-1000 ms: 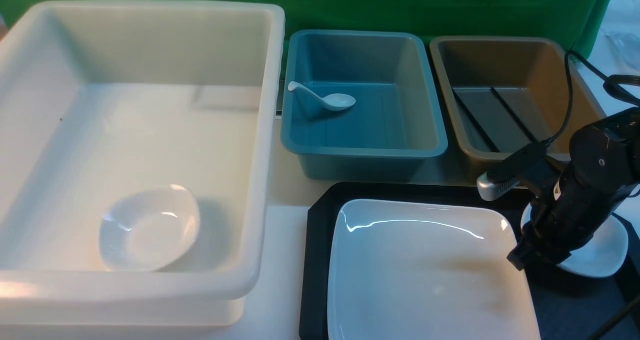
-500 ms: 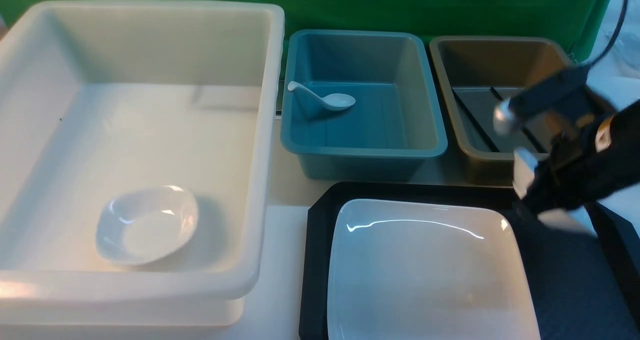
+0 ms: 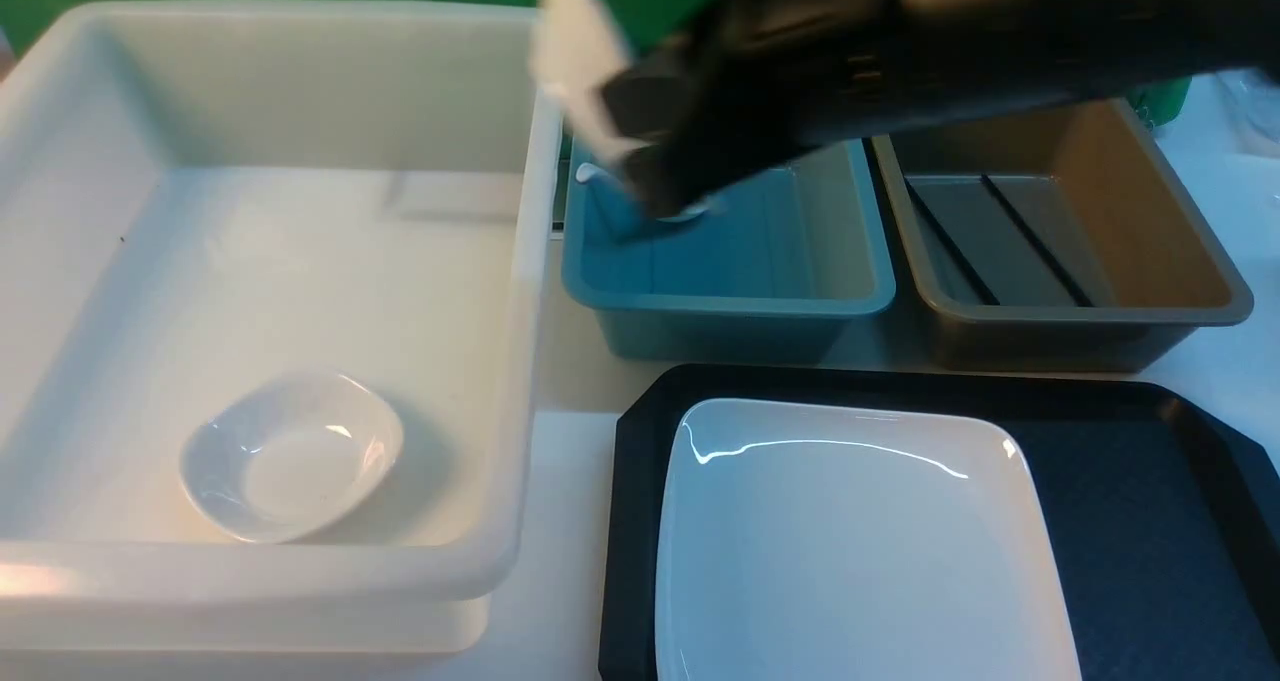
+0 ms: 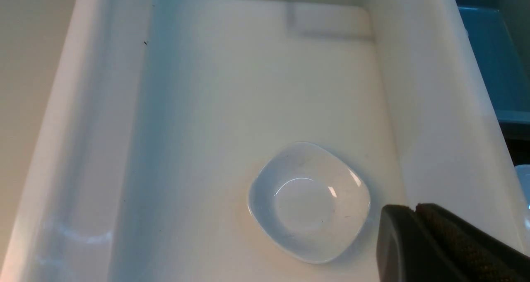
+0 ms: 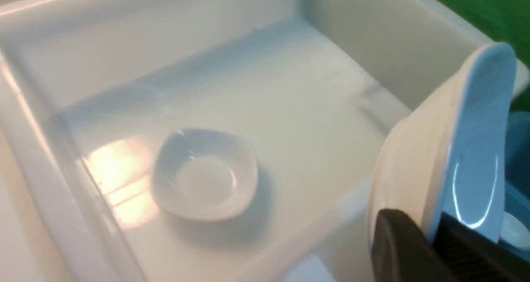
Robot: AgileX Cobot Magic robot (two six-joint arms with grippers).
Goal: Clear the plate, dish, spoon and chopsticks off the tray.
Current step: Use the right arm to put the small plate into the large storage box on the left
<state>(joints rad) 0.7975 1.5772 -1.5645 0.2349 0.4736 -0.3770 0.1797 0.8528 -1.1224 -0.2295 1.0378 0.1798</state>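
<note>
Tray [image 3: 1130, 521], black with cut corners, lies low and toward the robot from the right gripper [image 5: 432, 232], off to its right. It carries only the plate [image 3: 860, 541], which sits against the tray's left rim with bare textured floor showing on its other side.

The white tub [image 3: 300, 91], the biggest container, opens below and to the left of that gripper. It holds one second dish [image 3: 290, 456] lying flat near the robot-side wall, and the rest of its floor is open.

The blue tub [image 3: 800, 241] sits under the right arm, with the spoon [image 3: 590, 174] inside, partly hidden by the arm. The brown tub [image 3: 1150, 211], further right, holds the chopsticks [image 3: 1037, 241] lying side by side.

The right gripper pinches the rim of the dish [image 5: 476, 149], holding it on edge, high above the white tub's right wall where it meets the blue tub.

The left gripper [image 4: 414, 209], fingers pressed together and holding nothing, hovers high on the robot's side of the white tub.
</note>
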